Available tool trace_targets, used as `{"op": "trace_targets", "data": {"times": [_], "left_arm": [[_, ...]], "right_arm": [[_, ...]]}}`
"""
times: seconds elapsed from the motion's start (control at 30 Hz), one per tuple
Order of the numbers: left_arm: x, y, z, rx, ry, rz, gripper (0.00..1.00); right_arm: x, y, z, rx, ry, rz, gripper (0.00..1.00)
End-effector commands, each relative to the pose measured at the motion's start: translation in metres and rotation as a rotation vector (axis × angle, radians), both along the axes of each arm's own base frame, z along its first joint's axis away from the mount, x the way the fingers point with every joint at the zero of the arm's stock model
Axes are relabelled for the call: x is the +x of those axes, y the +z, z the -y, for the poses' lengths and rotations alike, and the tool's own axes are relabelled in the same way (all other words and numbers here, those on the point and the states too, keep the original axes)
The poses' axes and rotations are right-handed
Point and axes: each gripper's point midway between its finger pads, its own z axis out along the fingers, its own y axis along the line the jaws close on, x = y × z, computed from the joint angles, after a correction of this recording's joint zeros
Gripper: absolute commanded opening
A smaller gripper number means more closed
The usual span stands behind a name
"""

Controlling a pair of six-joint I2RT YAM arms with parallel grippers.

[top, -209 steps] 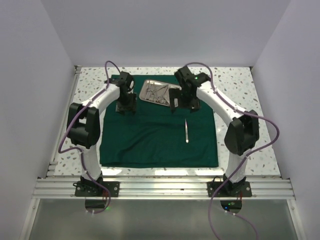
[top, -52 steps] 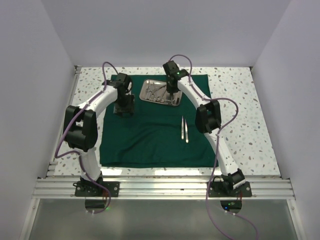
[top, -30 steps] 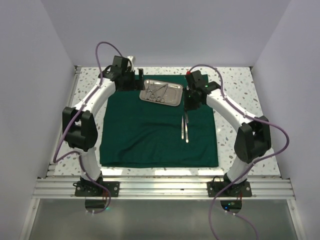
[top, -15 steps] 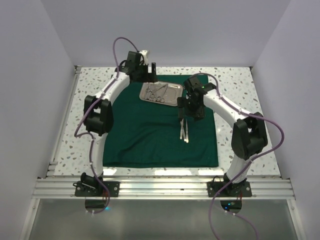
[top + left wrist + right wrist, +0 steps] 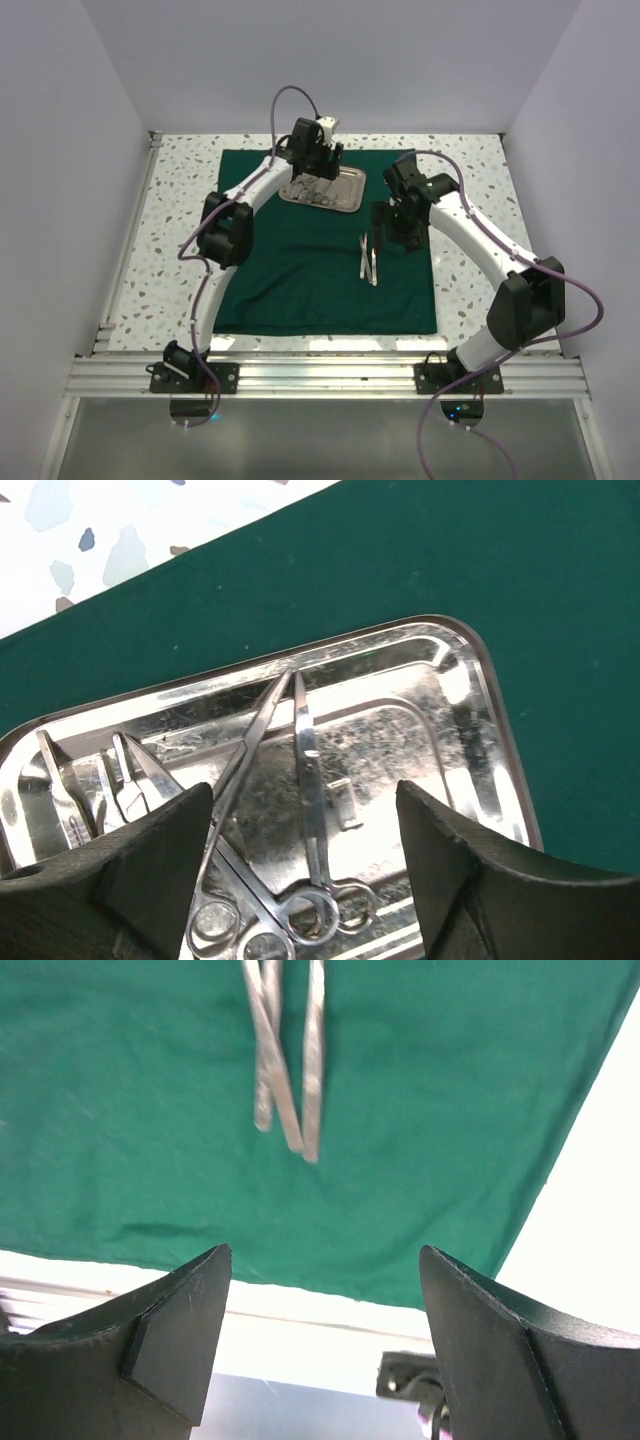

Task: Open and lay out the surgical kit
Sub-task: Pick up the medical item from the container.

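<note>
The dark green cloth [image 5: 280, 270] lies spread flat on the table. The shiny steel tray [image 5: 350, 196] sits at its back middle. In the left wrist view the tray [image 5: 482, 680] holds two scissor-like instruments [image 5: 308, 770] and several more at its left end [image 5: 85, 790]. My left gripper [image 5: 316, 172] hovers over the tray, open and empty [image 5: 305, 865]. Three slim silver tweezers [image 5: 368, 260] lie on the cloth, two of them crossed, also in the right wrist view [image 5: 285, 1070]. My right gripper [image 5: 388, 232] is just right of them above the cloth, open and empty [image 5: 325, 1340].
White speckled tabletop [image 5: 480, 250] surrounds the cloth. An aluminium rail [image 5: 320, 375] runs along the near edge, and it also shows in the right wrist view [image 5: 300, 1320]. Grey walls close in the left, right and back. The cloth's left half is bare.
My left gripper has swung right from the cloth's back left corner to above the tray. My right gripper has drifted right and nearer, away from the tweezers.
</note>
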Motion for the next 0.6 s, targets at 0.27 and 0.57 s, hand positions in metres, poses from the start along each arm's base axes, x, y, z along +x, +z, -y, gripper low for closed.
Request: {"op": "trace_targets", "data": {"times": [0.27,0.57], "left_arm": [[0.039,-0.032,-0.011,0.072,0.056,0.086,0.73],[0.023,-0.074,-0.019,0.122,0.064,-0.015,0.21]], "right_arm": [[-0.035,-0.008,0.019,-0.033,-0.077,-0.054,0.78],[-0.036,-0.013,0.02,-0.044,-0.081,-0.063,0.77]]}}
